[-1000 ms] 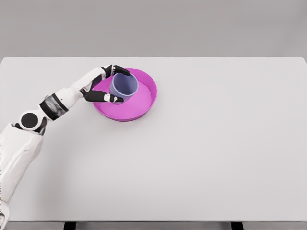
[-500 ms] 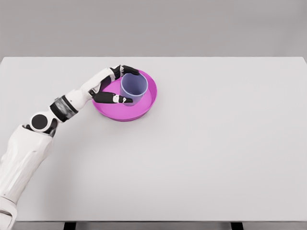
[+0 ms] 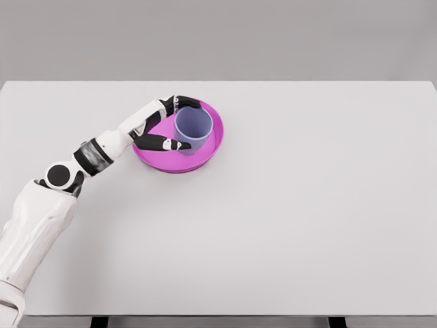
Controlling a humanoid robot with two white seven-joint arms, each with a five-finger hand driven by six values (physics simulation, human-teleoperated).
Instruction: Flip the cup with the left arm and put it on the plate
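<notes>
The cup (image 3: 193, 128) is seen upright, mouth facing up, lavender-blue, standing inside the plate (image 3: 208, 154). The plate is magenta, round, with a raised rim, and is placed on the white table (image 3: 307, 205), in the far-left part of it. The cup is set slightly right of the plate's centre, with bare plate floor visible to its left and front. The left hand (image 3: 166, 124) is wrapped around the cup from the left: dark fingers (image 3: 186, 102) are curled over the far side of the cup near its rim, and the thumb (image 3: 167, 144) is stretched along the near side at the cup's base. The grip is partly closed around the cup wall; contact appears to be made on both sides, though whether the cup is actually lifted off the plate floor or resting on it cannot be told from this view. The palm is held over the plate's left rim. The left arm (image 3: 89, 156) is extended from the lower left, white with a dark band at the wrist and a round joint at the elbow, angled up toward the plate. The right arm is not seen anywhere in the head view.
</notes>
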